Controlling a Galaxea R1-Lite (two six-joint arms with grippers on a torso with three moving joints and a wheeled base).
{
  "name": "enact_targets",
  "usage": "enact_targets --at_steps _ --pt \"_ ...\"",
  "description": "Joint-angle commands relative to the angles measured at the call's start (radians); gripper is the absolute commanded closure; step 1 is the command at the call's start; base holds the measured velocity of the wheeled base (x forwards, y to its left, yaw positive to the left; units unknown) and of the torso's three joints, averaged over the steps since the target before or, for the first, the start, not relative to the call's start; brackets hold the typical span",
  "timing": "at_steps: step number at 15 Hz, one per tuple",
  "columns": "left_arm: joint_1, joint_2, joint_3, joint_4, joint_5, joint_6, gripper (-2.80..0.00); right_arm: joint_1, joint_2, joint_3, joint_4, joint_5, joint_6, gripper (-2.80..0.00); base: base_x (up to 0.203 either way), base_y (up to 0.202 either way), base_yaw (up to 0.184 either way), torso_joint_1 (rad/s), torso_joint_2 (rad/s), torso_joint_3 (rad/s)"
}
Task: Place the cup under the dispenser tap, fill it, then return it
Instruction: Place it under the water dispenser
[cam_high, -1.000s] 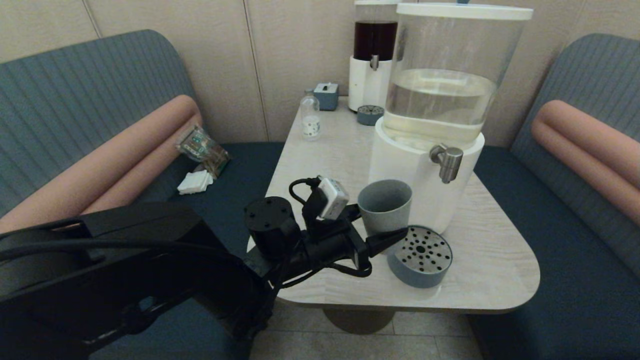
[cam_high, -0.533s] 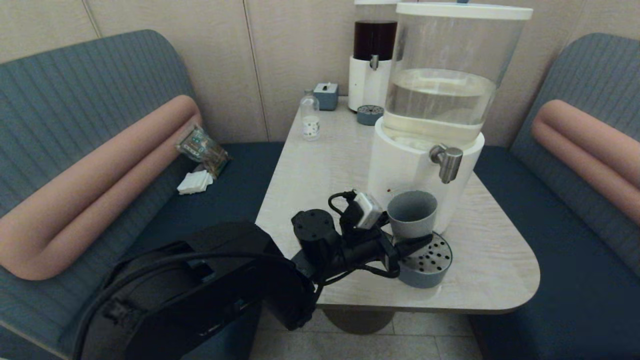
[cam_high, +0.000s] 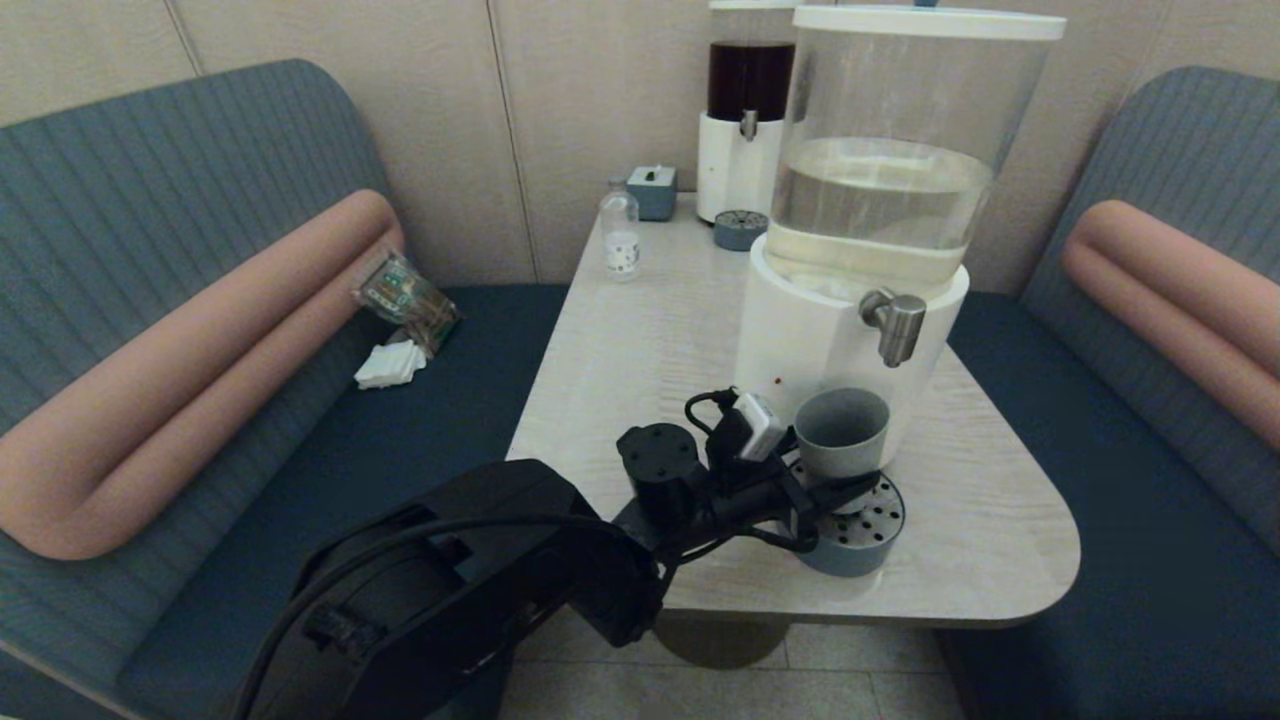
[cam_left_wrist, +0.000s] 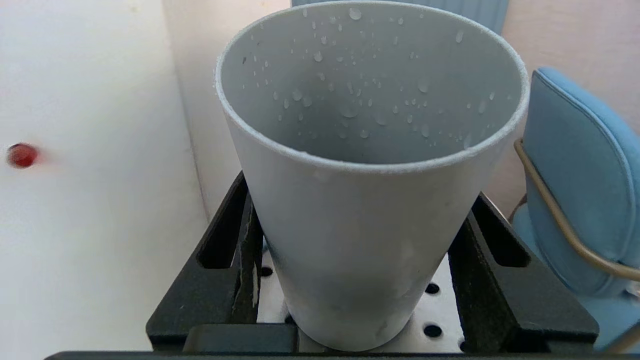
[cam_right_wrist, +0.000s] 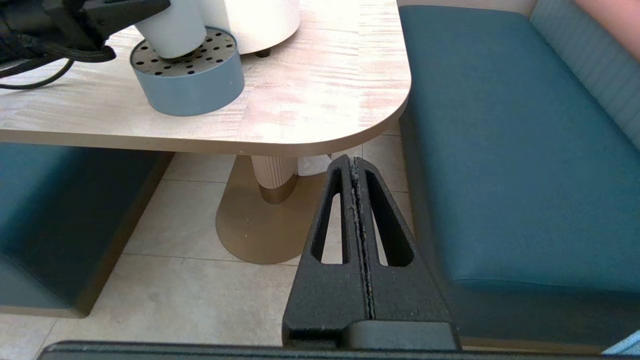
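Observation:
The grey-blue cup (cam_high: 842, 435) stands upright on the left part of the round perforated drip tray (cam_high: 848, 556), close against the white dispenser base. Its mouth is below and slightly left of the steel dispenser tap (cam_high: 896, 326). My left gripper (cam_high: 838, 470) is shut on the cup's lower half. In the left wrist view the cup (cam_left_wrist: 370, 200) fills the space between the black fingers (cam_left_wrist: 235, 260), with droplets on its inner wall; its bottom is hidden. My right gripper (cam_right_wrist: 356, 161) is shut and empty, parked low off the table's front right corner.
A dark-red-liquid dispenser (cam_high: 750, 110) with its small tray (cam_high: 740, 231), a clear bottle (cam_high: 620, 236) and a blue box (cam_high: 652, 190) stand at the table's far end. Upholstered benches flank the table (cam_high: 640, 330). A packet (cam_high: 405, 295) lies on the left bench.
My left arm carried the cup to the right, from beside the drip tray onto it, nearer the tap. The grip stayed shut on the cup.

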Motion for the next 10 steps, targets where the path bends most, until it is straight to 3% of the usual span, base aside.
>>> enact_targets --at_steps 1,7,8,10 --pt "0.001 0.028 -0.032 0.007 -0.003 0.0 0.0 0.0 -0.001 0.0 0.0 -0.001 0.0 0.0 0.0 0.0 0.0 0.0 0.0 0.0" --pt "0.001 0.059 -0.086 0.018 -0.003 0.0 0.0 0.0 -0.001 0.002 0.0 -0.009 0.006 0.0 0.0 0.0 0.0 0.0 0.0 0.0" --pt "0.001 0.063 -0.089 0.022 -0.003 0.001 -2.8 0.0 -0.001 0.001 0.0 -0.009 0.006 0.0 0.0 0.0 0.0 0.0 0.0 0.0" --pt "0.002 0.079 -0.127 0.024 -0.001 0.002 -2.8 0.0 -0.001 0.0 0.0 -0.009 0.006 0.0 0.0 0.0 0.0 0.0 0.0 0.0"
